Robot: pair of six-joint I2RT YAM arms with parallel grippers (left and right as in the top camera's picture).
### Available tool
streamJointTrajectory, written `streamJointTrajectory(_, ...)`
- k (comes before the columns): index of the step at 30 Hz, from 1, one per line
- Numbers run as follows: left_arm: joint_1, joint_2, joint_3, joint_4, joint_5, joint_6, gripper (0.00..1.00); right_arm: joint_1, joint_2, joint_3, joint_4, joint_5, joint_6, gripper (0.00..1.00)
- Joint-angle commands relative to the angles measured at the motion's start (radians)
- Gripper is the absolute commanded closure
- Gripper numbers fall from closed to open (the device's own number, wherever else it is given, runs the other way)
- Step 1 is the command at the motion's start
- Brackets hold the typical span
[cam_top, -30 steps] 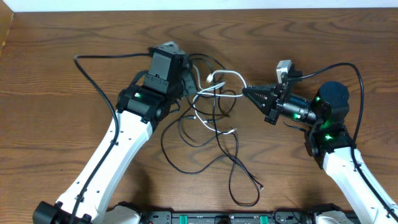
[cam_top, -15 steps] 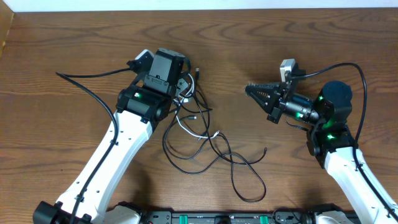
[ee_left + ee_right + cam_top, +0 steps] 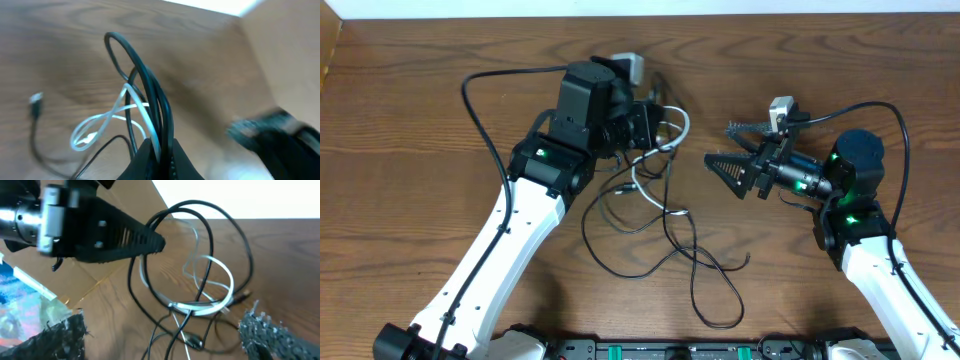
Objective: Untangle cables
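Where the two arms reach toward the middle of the table, the thin flexible cables [image 3: 665, 215] form one loose tangle. There is one white-grey cable [image 3: 200, 310]; the black cables [image 3: 620, 235] are at least two, but the crossings do not let me count them surely. The upper part of the tangle hangs from the left gripper [image 3: 642, 125]; the lower loops lie flat on the wood and trail toward the near edge, with one small plug end [image 3: 748, 258] free on the right side.

The left gripper is closed tight, and in the left wrist view black strands and the white-grey one come out from between its fingers [image 3: 150, 157]. The right gripper [image 3: 732, 148] stands just beside the tangle with its jaws spread wide, and it holds nothing.

There are two white arms with black joints, the left arm [image 3: 510, 250] and the right arm [image 3: 880, 270]; each one carries one thicker black wire, one on the left [image 3: 470, 90] and one on the right [image 3: 898, 125].

All rests on a brown wooden table [image 3: 400, 200] with visible grain; beyond its far edge there is a pale strip [image 3: 720, 8].
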Motion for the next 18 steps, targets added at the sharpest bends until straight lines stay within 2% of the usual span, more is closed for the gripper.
streamJointTrajectory(1,0.001,-0.003,0.009,0.022,0.236,0.15,0.93,-0.006,-0.006,0.006,-0.004,0.013,-0.022,0.06)
streamJointTrajectory(7,0.001,-0.003,0.009,0.069,0.42,0.205,0.92,-0.005,-0.006,0.006,-0.052,0.025,-0.106,0.2)
streamJointTrajectory(10,0.001,-0.003,0.009,0.097,0.478,0.205,0.93,-0.005,-0.006,0.006,-0.07,0.064,-0.108,0.23)
streamJointTrajectory(14,0.001,-0.003,0.009,0.104,0.49,0.205,0.93,-0.005,-0.006,0.006,-0.083,0.072,-0.108,0.24)
streamJointTrajectory(18,-0.011,-0.003,0.009,0.108,0.49,0.205,0.92,-0.005,-0.006,0.006,-0.083,0.072,-0.112,0.32)
